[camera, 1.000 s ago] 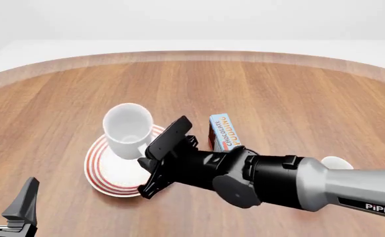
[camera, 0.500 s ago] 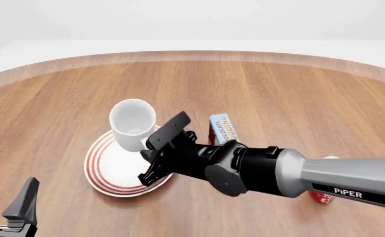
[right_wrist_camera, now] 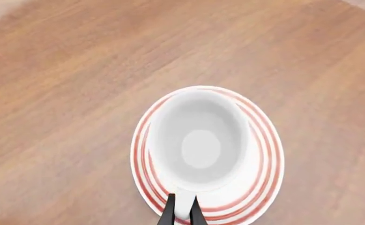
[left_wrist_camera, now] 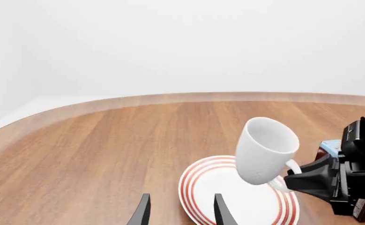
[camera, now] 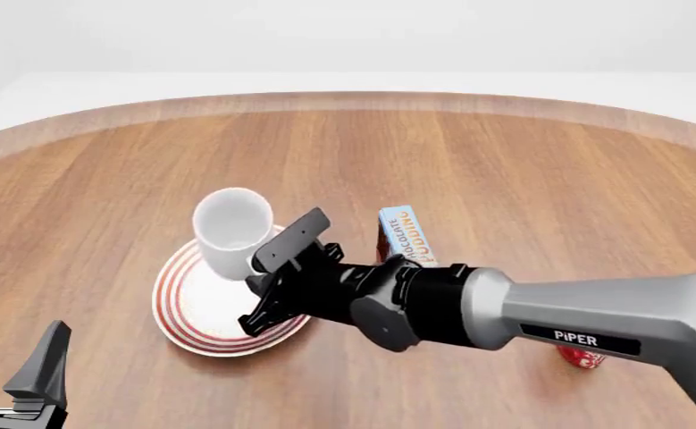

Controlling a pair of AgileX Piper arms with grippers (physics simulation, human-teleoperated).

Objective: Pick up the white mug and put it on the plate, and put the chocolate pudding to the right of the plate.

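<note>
The white mug (camera: 230, 229) hangs tilted over the plate (camera: 193, 313), its mouth facing up and toward the camera. My right gripper (camera: 262, 265) is shut on the mug's handle (right_wrist_camera: 182, 200). In the right wrist view the mug (right_wrist_camera: 198, 140) sits inside the plate's red rings (right_wrist_camera: 266, 183). I cannot tell whether its base touches the plate. The chocolate pudding (camera: 404, 235) lies just right of the plate, partly behind my right arm. My left gripper (camera: 8, 362) stands open at the near left, holding nothing.
A red mug (camera: 580, 357) peeks out from under my right forearm at the near right. The wooden table's far edge (camera: 348, 100) runs straight across the back. In the left wrist view the mug (left_wrist_camera: 264, 150) and plate (left_wrist_camera: 213, 187) lie ahead of the left fingers (left_wrist_camera: 143, 213).
My right gripper has carried the mug a little down and left over the plate, and the forearm now reaches further across. The left gripper has not moved.
</note>
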